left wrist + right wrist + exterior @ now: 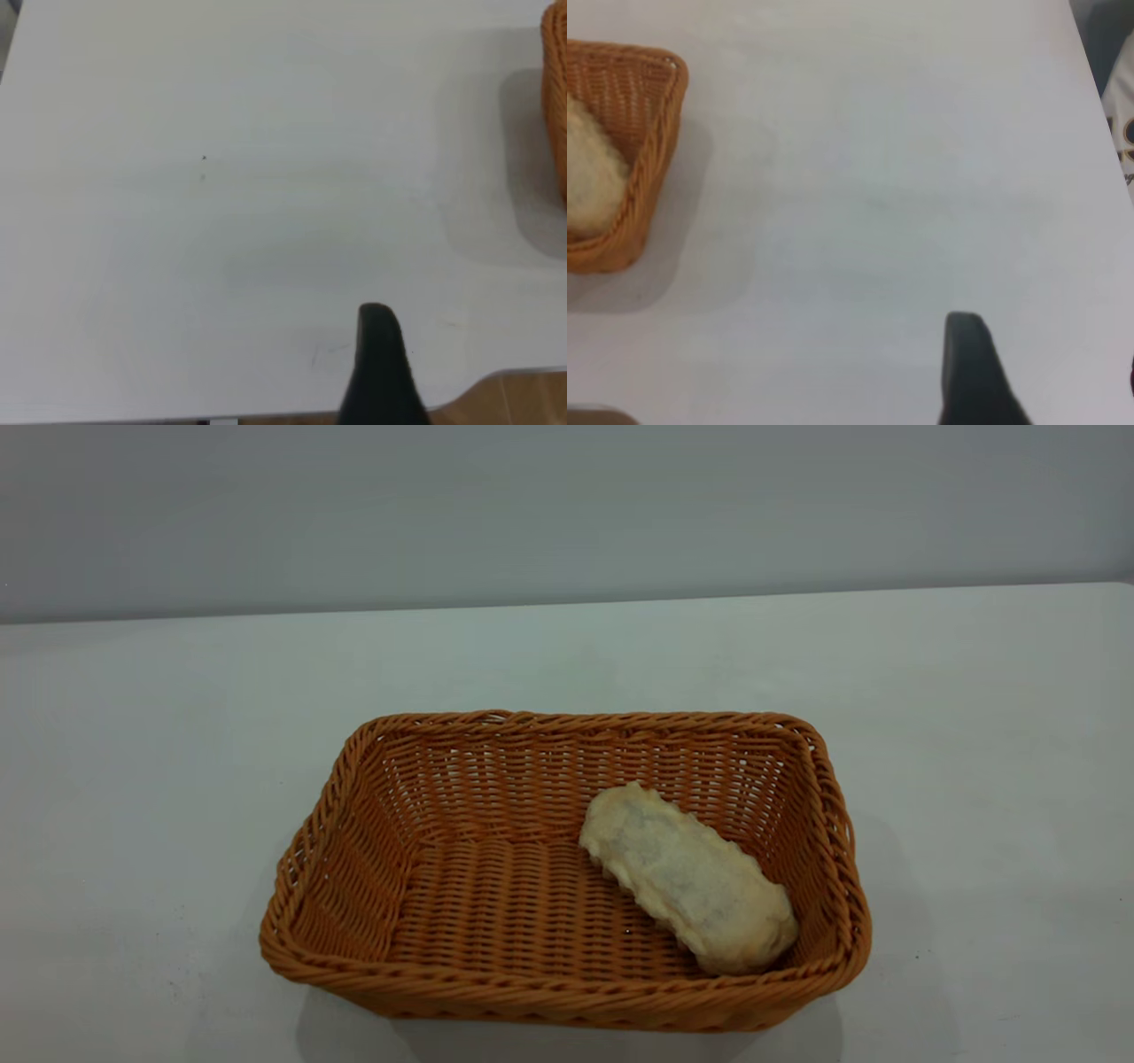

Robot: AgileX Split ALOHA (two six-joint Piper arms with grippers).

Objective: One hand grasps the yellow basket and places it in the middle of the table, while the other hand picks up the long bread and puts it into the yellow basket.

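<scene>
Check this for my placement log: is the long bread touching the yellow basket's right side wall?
Touching. The exterior view shows the long bread lying pale side up on the yellow basket floor, its near end pressed into the right front corner with no gap.

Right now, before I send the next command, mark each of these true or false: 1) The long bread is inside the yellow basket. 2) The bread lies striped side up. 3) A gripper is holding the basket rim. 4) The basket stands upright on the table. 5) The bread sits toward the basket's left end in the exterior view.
1) True: the long bread lies in the yellow basket.
2) False: its pale, blotchy underside faces up.
3) False: no gripper touches the basket; each wrist view shows only one dark finger over bare table.
4) True: it rests flat, opening upward.
5) False: it lies toward the right end, angled.
</scene>
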